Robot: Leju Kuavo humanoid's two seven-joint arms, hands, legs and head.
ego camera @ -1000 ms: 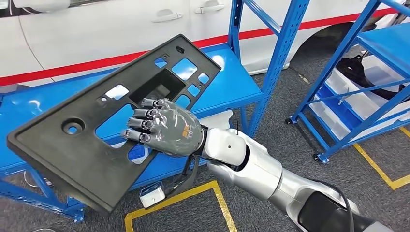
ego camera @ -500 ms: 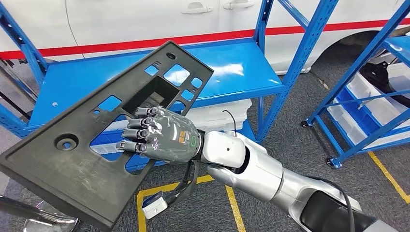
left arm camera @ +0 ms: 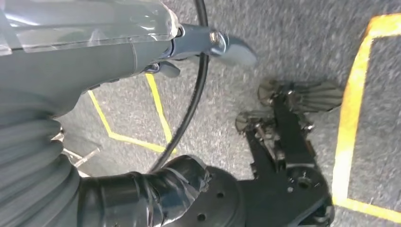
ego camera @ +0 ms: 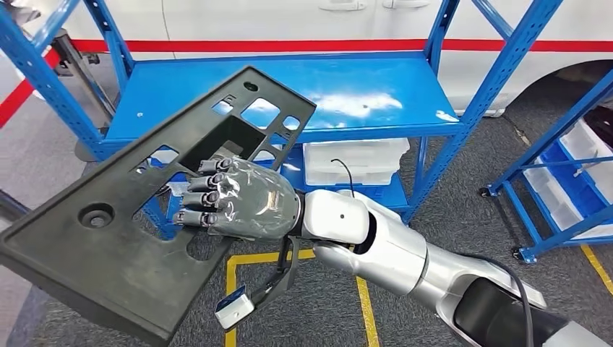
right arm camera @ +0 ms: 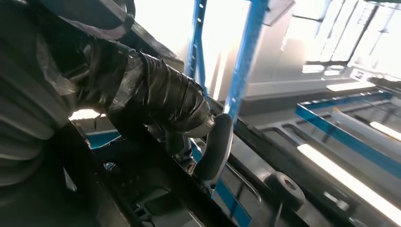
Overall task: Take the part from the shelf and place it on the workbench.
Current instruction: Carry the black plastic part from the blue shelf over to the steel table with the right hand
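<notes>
The part is a large flat black plastic panel (ego camera: 108, 238) with several cut-outs, held tilted in the air in front of the blue shelf (ego camera: 347, 94). My right hand (ego camera: 238, 199) grips it from above, dark fingers curled through a middle opening. In the right wrist view the thumb (right arm camera: 215, 149) presses on the underside of the panel (right arm camera: 265, 161). My left hand (left arm camera: 94, 52) hangs over the grey floor with nothing in it, its thumb stretched out.
The blue shelf rack stands ahead with white bins (ego camera: 354, 160) on its lower level. Behind it is a white car with a red barrier tape in front. A second blue rack (ego camera: 564, 181) stands at right. Yellow lines (ego camera: 365, 296) mark the grey floor.
The camera has turned left, so the shelf and car slid to the right in the picture. The panel stays in my right hand, held the same way.
</notes>
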